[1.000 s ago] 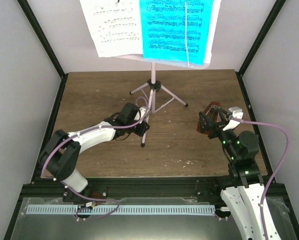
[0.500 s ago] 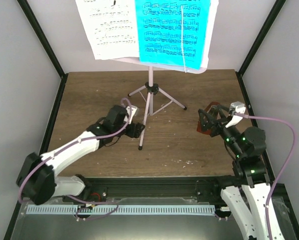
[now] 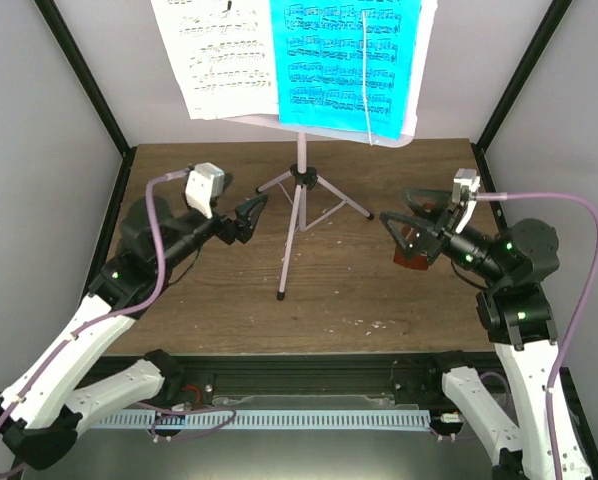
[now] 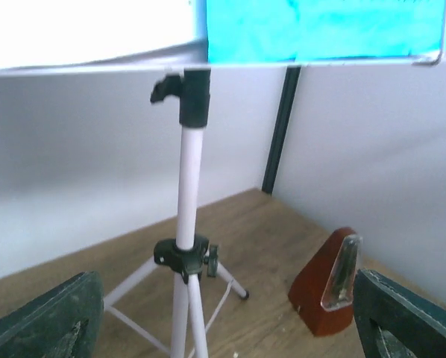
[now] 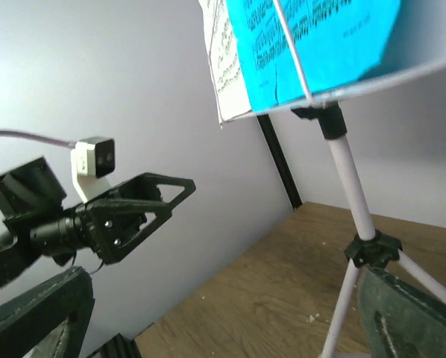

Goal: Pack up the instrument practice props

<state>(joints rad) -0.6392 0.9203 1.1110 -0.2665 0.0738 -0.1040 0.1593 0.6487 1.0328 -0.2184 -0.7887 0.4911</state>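
The pale pink tripod music stand [image 3: 297, 215] stands upright mid-table, its pole [image 4: 187, 186] rising to the desk. On the desk rest a white sheet [image 3: 219, 60] and a cyan sheet [image 3: 344, 60]. My left gripper [image 3: 246, 218] hovers open to the left of the pole, apart from it, with nothing between its fingers [image 4: 48, 321]. My right gripper [image 3: 394, 225] hangs open right of the stand, facing left, its fingers [image 5: 413, 321] wide. The brown metronome [image 3: 416, 252] stands behind it, partly hidden. In the left wrist view the metronome [image 4: 329, 287] stands upright with its clear cover on.
The wooden table [image 3: 369, 290] is boxed in by grey walls and black corner posts [image 3: 504, 100]. A black rail [image 3: 309, 375] runs along the near edge. The stand's legs [image 3: 344, 203] spread across the middle of the table.
My left gripper has opened, let go of the stand's front leg, and risen back to the left. My right gripper has lifted and turned to face left. The stand shifted slightly.
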